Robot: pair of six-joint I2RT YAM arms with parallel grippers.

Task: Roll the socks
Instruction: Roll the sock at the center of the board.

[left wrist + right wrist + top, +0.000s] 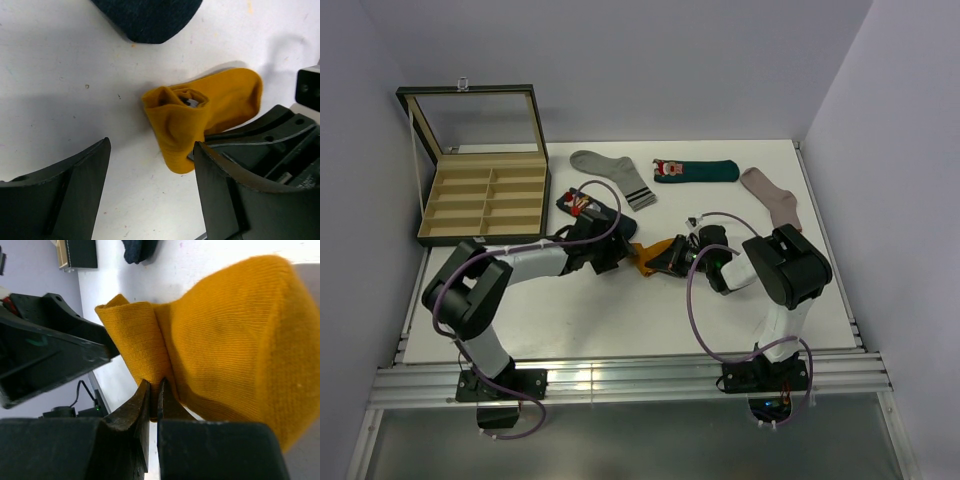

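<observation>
Fingers of the left gripper (618,256) and right gripper (665,260) are seen from above meeting at the mustard sock (645,262), mid-way across the table (620,330). From the left wrist, the left fingers (70,195) are held wide apart, with the bunched, partly rolled sock between them, ungripped. From the right wrist, a fold is pinched by the closed right fingers (132,412).

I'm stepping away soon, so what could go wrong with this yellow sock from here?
The right pincer pinches only a thin fold of the yellow sock, so it could slip free. The roll looks loose and may unravel while the left pincer stands open, not gripping it. The navy sock nearby might get snagged.
</observation>
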